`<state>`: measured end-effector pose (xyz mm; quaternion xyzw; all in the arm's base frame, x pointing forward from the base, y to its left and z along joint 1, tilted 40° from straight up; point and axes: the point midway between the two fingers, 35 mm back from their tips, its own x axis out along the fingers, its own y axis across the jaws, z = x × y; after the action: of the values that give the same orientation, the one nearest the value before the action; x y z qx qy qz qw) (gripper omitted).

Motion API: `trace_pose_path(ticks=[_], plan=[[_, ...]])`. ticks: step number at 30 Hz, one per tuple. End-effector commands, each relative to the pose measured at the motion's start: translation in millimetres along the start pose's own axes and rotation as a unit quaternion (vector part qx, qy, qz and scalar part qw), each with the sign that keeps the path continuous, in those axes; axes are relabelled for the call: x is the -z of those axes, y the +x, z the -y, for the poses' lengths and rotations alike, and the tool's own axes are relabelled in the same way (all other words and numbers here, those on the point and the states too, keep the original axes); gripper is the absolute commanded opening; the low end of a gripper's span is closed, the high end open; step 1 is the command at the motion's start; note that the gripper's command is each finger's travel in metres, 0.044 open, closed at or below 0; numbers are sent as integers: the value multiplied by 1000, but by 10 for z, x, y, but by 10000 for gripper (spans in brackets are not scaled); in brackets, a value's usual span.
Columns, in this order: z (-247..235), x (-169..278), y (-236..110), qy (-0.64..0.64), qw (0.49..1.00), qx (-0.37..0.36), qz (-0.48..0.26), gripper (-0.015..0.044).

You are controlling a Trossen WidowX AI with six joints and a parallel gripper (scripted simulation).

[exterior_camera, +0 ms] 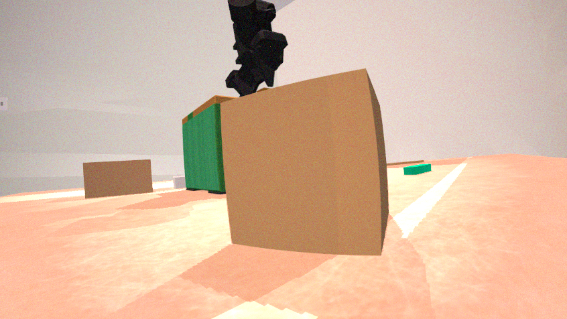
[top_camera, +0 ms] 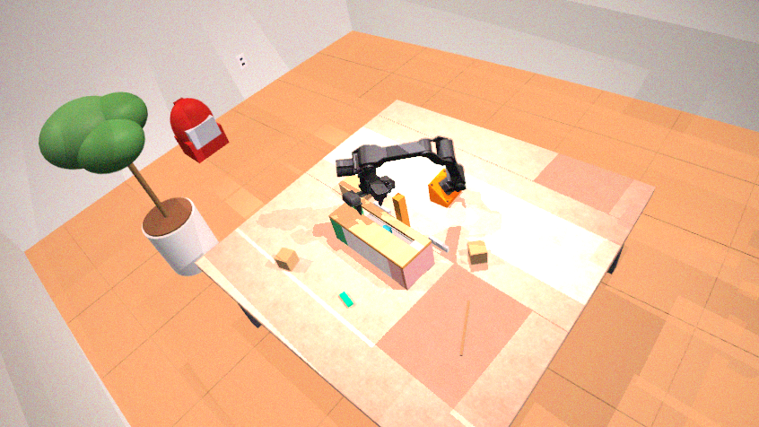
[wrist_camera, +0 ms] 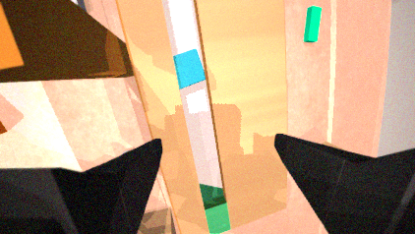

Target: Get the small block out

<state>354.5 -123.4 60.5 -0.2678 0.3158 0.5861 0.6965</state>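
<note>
we see black arm [top_camera: 408,151] arched over, wrist pointing down above green-ended tan box [top_camera: 381,247] | small cyan block [wrist_camera: 189,69] sits on pale shelf strip [wrist_camera: 199,125] inside box, roughly square, long axis unclear | black gripper [wrist_camera: 216,162] fingers wide open, holding nothing, straddling shelf from above

Box [top_camera: 389,249] top wood-look, matt; gripper [wrist_camera: 216,152] matt black.
</note>
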Motion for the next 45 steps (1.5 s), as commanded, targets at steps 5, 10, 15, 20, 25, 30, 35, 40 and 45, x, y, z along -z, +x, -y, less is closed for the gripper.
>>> trace_pose_path(ticks=[5,10,15,20,25,30,35,40,45], plan=[[-248,-36,62,-65,993,-96,-10,400],[-248,-53,62,-65,993,-95,-10,400],[-246,-126,63,-64,993,-95,-10,400],[-246,-209,64,-64,993,-95,-10,400],[-248,-292,65,-63,993,-94,-10,400],[-252,-375,66,-62,994,-94,-10,400],[-258,-457,68,-61,994,-94,-9,400],[-265,-539,70,-61,994,-94,-9,400],[-275,-621,72,-60,994,-94,-8,400]])
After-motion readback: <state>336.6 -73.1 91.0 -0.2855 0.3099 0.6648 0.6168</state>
